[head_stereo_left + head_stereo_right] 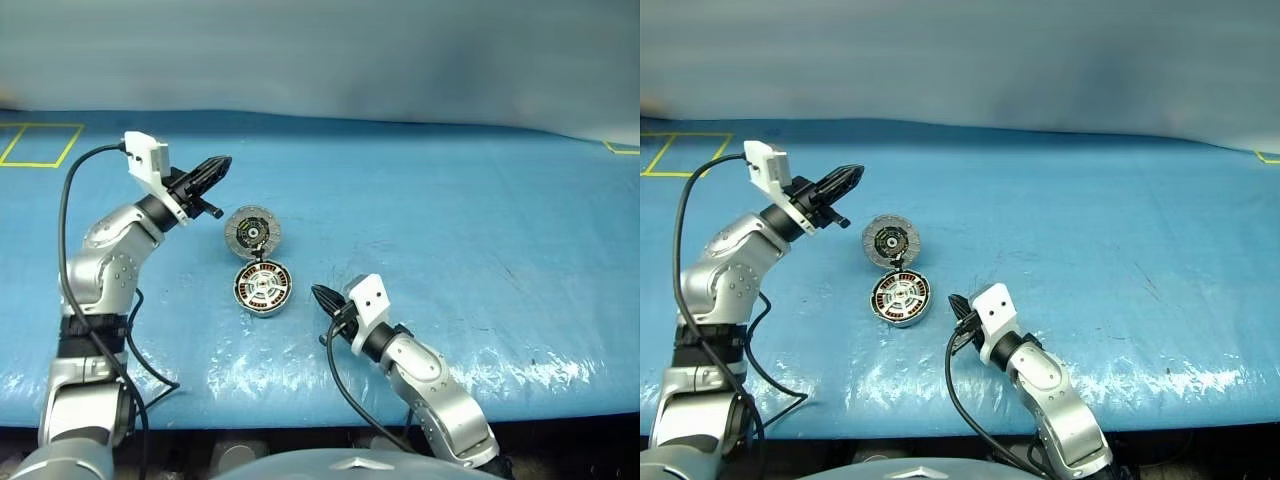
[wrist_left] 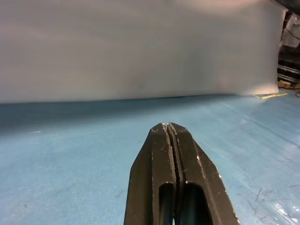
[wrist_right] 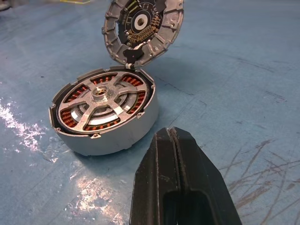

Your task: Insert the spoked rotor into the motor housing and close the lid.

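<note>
Right wrist view — spoked rotor (image 3: pixel 104 105) seated in motor housing (image 3: pixel 110 137) | lid (image 3: pixel 143 29) open

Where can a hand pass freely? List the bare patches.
Blue table lies bare from the open lid and motor housing to the far right edge. Crowded: between left gripper and right gripper, around the housing.

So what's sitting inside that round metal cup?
Inside the motor housing sits the spoked rotor, with copper windings showing between its spokes. Whatever lies under the rotor is covered. The lid stands open.
</note>
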Controlling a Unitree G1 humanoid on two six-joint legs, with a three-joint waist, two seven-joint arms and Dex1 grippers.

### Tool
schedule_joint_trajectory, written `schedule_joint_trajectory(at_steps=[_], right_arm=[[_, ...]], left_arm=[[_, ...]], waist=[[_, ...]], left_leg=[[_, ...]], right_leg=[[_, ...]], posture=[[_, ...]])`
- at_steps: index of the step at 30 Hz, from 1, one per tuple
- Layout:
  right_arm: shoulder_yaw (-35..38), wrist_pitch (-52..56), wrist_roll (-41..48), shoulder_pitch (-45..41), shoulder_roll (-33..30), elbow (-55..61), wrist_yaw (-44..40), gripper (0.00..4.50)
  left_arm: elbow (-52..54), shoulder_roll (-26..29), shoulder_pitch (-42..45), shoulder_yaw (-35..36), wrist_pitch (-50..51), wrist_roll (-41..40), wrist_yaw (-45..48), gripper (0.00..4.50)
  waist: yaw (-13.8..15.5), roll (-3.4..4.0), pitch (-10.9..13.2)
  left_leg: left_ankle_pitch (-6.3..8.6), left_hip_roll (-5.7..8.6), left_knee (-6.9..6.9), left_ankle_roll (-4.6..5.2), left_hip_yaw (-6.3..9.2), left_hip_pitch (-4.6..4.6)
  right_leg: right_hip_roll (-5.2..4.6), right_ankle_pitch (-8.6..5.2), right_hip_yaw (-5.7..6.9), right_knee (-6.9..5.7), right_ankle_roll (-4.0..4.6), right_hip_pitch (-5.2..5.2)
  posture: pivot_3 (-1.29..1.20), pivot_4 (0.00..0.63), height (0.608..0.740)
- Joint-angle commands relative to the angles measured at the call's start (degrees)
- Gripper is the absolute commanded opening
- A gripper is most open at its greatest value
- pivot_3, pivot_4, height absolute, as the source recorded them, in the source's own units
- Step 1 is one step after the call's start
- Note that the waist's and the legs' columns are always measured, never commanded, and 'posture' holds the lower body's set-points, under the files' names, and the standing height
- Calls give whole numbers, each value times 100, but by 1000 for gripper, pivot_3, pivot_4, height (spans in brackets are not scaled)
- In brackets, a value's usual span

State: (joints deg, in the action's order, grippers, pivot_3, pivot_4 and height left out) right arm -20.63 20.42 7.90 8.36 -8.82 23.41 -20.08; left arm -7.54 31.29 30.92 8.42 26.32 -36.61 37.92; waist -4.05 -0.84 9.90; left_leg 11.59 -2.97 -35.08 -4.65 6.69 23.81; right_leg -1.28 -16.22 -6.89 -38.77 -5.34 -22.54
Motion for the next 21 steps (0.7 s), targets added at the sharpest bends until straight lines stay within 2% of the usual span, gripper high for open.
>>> schedule_joint_trajectory(at_steps=[1,10,16,21], right_arm=[[15,-173,199,131,60,181,-76,0],[-77,-195,90,257,142,265,129,0],[-7,-76,81,209,166,297,241,0],[70,9,92,176,165,300,319,0]], left_arm=[[-700,198,432,-251,145,319,589,42],[-2716,-87,1442,-578,330,1010,1068,42],[-3266,-8,1691,-886,430,1335,2037,42],[-2822,283,1560,-1161,779,1290,3301,42]], waist=[[2,0,0],[14,-1,1],[11,-1,1],[3,-1,1]], left_leg=[[0,0,2,0,0,-1],[-1,1,3,-1,5,3],[-1,1,6,-1,5,4],[-1,0,5,-1,5,4]], right_leg=[[0,0,0,0,1,0],[2,-2,3,-2,4,-1],[2,-2,3,-2,5,-2],[2,-2,3,-5,5,-2]], posture=[[0,150,740],[0,150,740],[0,150,740],[0,150,740]])
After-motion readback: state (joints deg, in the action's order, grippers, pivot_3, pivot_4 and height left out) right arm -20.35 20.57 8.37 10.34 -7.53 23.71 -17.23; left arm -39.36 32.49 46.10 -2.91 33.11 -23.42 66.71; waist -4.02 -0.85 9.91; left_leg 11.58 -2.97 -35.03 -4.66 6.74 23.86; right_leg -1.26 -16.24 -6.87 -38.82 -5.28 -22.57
